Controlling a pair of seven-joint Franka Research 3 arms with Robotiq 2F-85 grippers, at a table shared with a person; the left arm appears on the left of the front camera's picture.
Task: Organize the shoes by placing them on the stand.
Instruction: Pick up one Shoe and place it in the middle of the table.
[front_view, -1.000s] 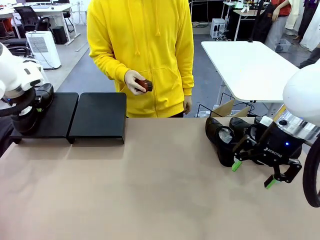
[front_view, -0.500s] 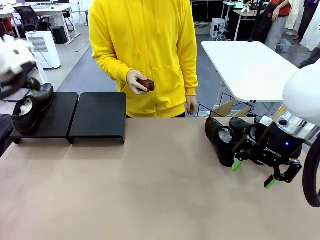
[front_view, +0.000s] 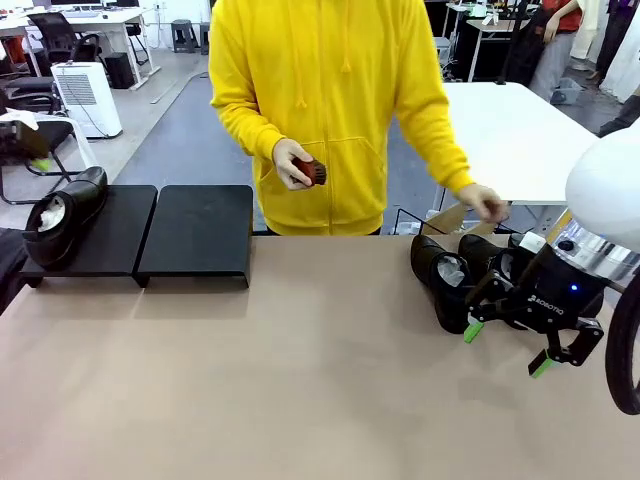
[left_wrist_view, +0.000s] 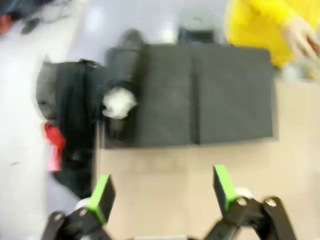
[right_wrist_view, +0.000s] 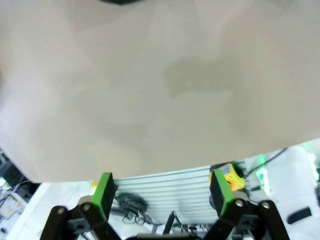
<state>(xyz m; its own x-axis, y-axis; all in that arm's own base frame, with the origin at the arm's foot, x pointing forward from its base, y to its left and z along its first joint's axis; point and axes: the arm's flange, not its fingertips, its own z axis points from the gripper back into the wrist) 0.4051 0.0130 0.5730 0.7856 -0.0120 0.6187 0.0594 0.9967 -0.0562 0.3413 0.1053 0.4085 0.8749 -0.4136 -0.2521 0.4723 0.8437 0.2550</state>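
Saw one black shoe (front_view: 65, 215) lying on the stand (front_view: 200, 235), left platform. Saw three more shoes (front_view: 445, 275) touching on the table (front_view: 300, 380) at right, with the right gripper (front_view: 507, 349) spread wide just beside them. Noted a person's hand (front_view: 290, 160) holding a brown brush (front_view: 312, 172), other hand (front_view: 487, 203) above these shoes.

The left tool (left_wrist_view: 162, 189) has lifted off the glossy black leather shoe (front_view: 62, 225); the person's free hand (front_view: 487, 203) has reached rightward.
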